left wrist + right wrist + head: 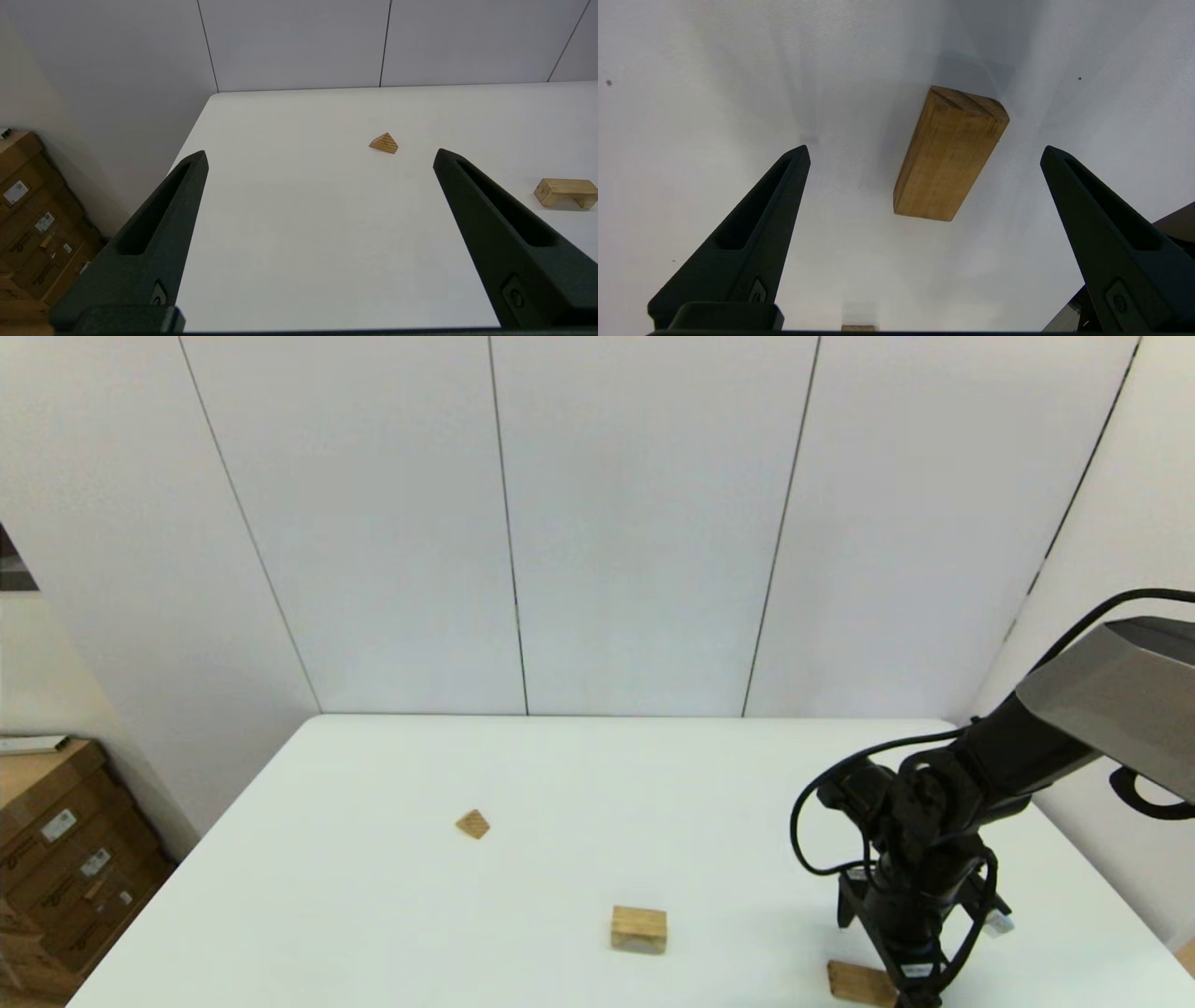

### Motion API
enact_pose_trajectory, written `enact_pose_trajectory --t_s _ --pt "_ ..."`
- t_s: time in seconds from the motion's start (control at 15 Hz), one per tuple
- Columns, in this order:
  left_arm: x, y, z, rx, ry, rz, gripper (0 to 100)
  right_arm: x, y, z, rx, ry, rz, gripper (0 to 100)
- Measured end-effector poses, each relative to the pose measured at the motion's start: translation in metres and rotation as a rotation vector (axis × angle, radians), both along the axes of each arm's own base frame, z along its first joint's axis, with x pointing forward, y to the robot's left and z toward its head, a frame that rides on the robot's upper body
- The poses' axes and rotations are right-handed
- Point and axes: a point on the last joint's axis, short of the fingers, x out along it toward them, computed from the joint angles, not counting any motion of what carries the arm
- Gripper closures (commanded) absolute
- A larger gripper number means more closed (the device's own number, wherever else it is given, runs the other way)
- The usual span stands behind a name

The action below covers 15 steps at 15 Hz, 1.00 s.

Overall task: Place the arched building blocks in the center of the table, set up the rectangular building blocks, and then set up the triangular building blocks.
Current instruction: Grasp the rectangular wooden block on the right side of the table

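The rectangular building block (950, 154), a flat tan slab, lies flat on the white table (373, 915) near the front right edge. My right gripper (925, 149) hangs above it pointing down, open, with a finger on either side and no contact. In the head view the right gripper (920, 980) hides part of the slab (857, 982). The arched building block (639, 930) rests near the front middle, hollow side down (565, 192). The triangular building block (472, 823) sits farther back to the left, ridge up (384, 143). My left gripper (321, 153) is open and empty, off the table's left front.
Stacked cardboard boxes (65, 859) stand on the floor beyond the table's left edge, also seen as boxes (32, 224) in the left wrist view. Grey wall panels (635, 523) close the far side. The right arm (1027, 747) reaches in over the table's right edge.
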Motion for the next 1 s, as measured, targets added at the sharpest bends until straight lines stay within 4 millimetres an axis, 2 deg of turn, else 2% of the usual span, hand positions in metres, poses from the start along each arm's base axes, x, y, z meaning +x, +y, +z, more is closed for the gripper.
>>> enact_pose_trajectory --t_s 0.67,0.73,1.0 --pt "0.0 0.0 0.0 0.0 0.0 -0.001 0 0.004 0.0011 -0.0089 -0.006 0.023 -0.019 0" --pt "0.0 0.0 0.0 0.0 0.0 -0.001 0 0.0041 0.001 -0.009 -0.007 0.024 -0.02 100" --pt "0.0 0.0 0.0 0.0 0.0 -0.001 0 0.0039 0.0009 -0.0093 -0.007 0.025 -0.022 100"
